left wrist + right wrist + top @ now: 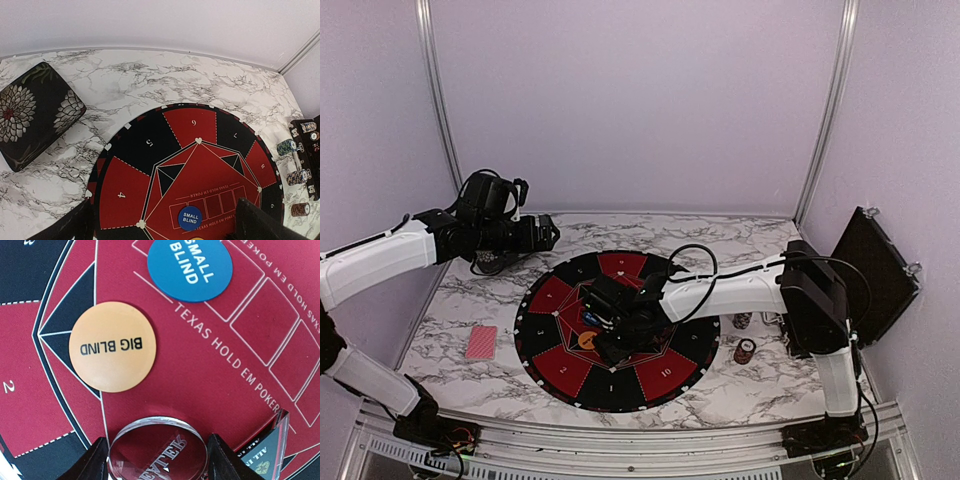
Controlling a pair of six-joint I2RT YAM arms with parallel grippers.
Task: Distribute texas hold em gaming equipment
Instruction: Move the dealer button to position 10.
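Observation:
A clear round dealer disc (pixel 157 450) sits between the fingers of my right gripper (pixel 158 462), which is shut on it just above the red middle of the round mat (pixel 560 300). An orange BIG BLIND disc (pixel 112 346) and a blue round SMALL BLIND disc (pixel 190 267) lie flat on the mat ahead of it. My left gripper (pixel 165 231) hangs open and empty, high over the mat's far left side. Red-backed cards (pixel 481 342) lie left of the mat. Striped poker chips (pixel 297 177) stand in short stacks to the mat's right.
A black ALL IN marker (pixel 265 460) lies just beside my right gripper's finger. A black floral-patterned box (pixel 35 112) rests at the table's back left. An open black case (pixel 875 272) leans against the right wall. More chips (pixel 746 350) stand by the right arm.

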